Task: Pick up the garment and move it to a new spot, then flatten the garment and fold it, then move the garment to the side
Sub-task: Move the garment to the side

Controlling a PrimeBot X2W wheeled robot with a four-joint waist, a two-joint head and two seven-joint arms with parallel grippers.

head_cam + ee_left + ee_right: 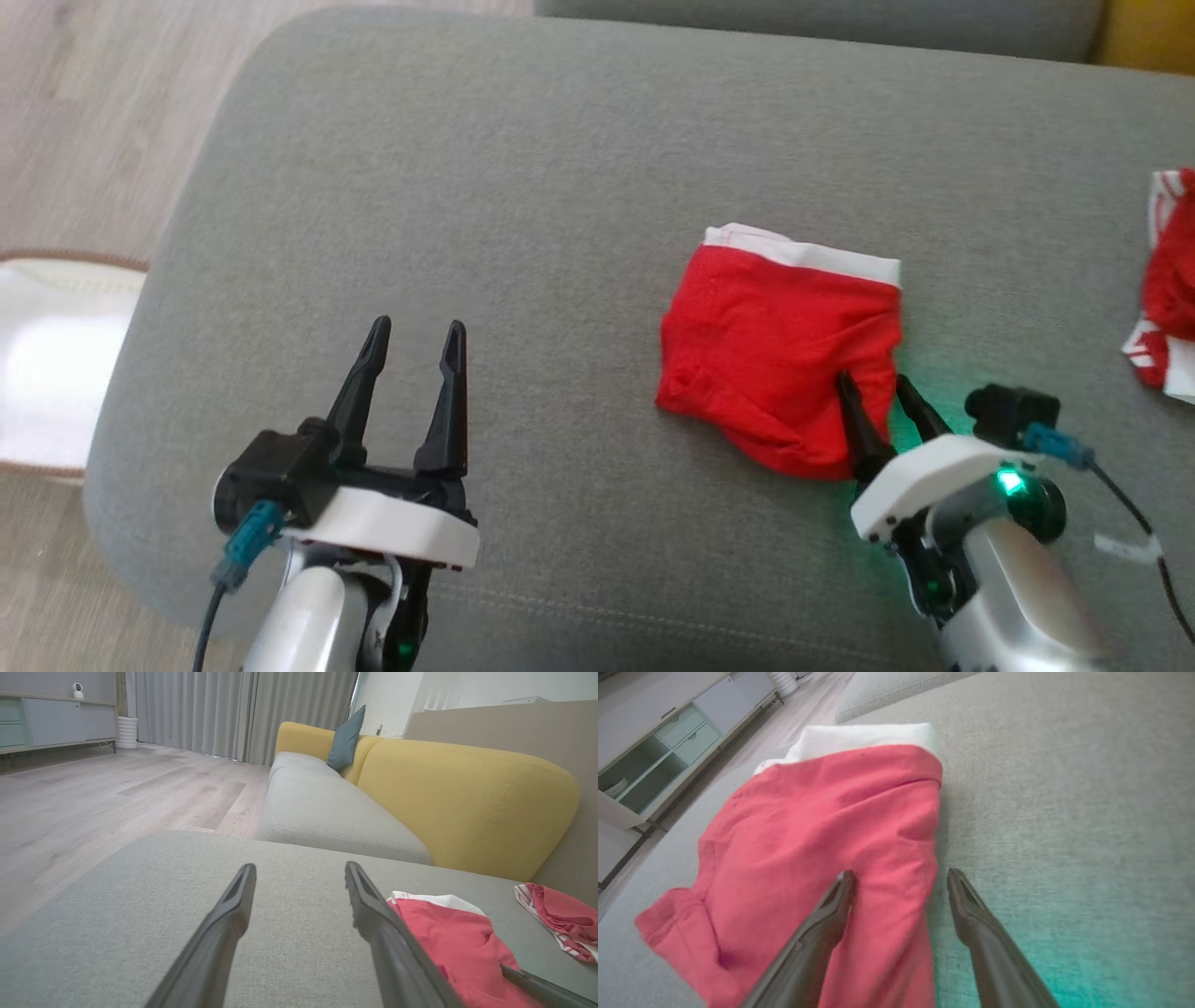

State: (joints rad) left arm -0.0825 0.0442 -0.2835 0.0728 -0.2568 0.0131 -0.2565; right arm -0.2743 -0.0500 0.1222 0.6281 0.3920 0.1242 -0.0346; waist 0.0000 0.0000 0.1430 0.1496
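The garment [775,350] is a pair of red shorts with a white waistband, lying folded on the grey cushion [523,187]. It also appears at the lower right of the left wrist view [448,942] and large in the right wrist view [822,830]. My right gripper [876,387] stands open at the garment's near right edge, one finger over the red cloth and the other over bare cushion [900,877]. My left gripper [415,336] is open over bare cushion well to the left of the garment [300,872], holding nothing.
A second red and white cloth [1167,299] lies at the cushion's right edge. Wooden floor [84,121] and a white object [56,364] lie off the cushion's left side. A yellow sofa back [467,798] and grey seat [322,812] stand beyond.
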